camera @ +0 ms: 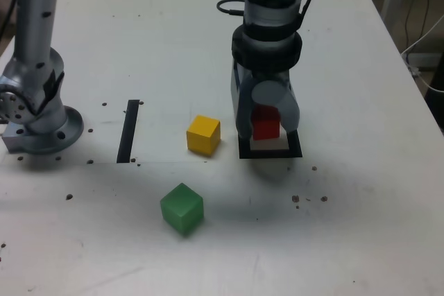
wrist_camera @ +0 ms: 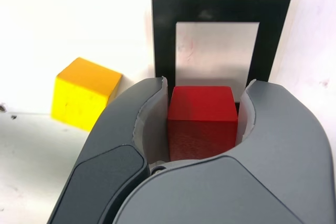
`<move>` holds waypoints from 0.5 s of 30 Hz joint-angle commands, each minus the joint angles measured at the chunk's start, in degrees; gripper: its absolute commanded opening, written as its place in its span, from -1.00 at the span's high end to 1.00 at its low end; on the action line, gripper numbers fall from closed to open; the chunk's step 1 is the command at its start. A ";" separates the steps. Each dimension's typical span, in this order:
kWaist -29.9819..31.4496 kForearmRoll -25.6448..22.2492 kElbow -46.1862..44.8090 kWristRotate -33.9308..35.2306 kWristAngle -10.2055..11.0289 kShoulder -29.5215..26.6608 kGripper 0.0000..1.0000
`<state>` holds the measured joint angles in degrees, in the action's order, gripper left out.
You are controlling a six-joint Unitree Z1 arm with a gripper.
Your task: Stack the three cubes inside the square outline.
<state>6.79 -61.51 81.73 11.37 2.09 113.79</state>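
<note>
- End effector (wrist_camera: 202,109) is clamped on the red cube (wrist_camera: 202,121); in the wrist view both jaws press flat on opposite side faces, no gap showing.
- Cube sits square between the jaws, not tilted, so it should land flat as the stack's base.
- Arm holds it directly over the square outline (camera: 270,147); in the exterior view the red cube (camera: 265,124) lines up with the white centre. Cannot tell whether it already touches the counter (camera: 361,227) or hangs just above.
- Outline is only a little wider than the cube, so centring matters. My read: this is the placing step for cube one.
- Yellow cube (camera: 203,134) lies near the outline on the exterior view's left, apart from it; likely next pick.
- Green cube (camera: 182,208) sits nearer the camera, apart from the yellow one, rotated to the frame.
- Black strip (camera: 128,131) further left is not the target.
- Risk: the jaws opening could nudge the cube onto the frame.
</note>
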 commanded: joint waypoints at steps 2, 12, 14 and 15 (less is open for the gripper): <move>-0.75 0.62 0.12 -0.49 0.59 1.16 0.68; -1.98 0.69 -0.27 -1.48 1.89 2.18 0.67; -2.07 0.61 -0.32 -1.61 1.99 2.37 0.63; -2.14 0.50 -0.33 -1.64 2.02 2.46 0.61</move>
<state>4.83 -60.90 81.45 9.84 3.99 115.95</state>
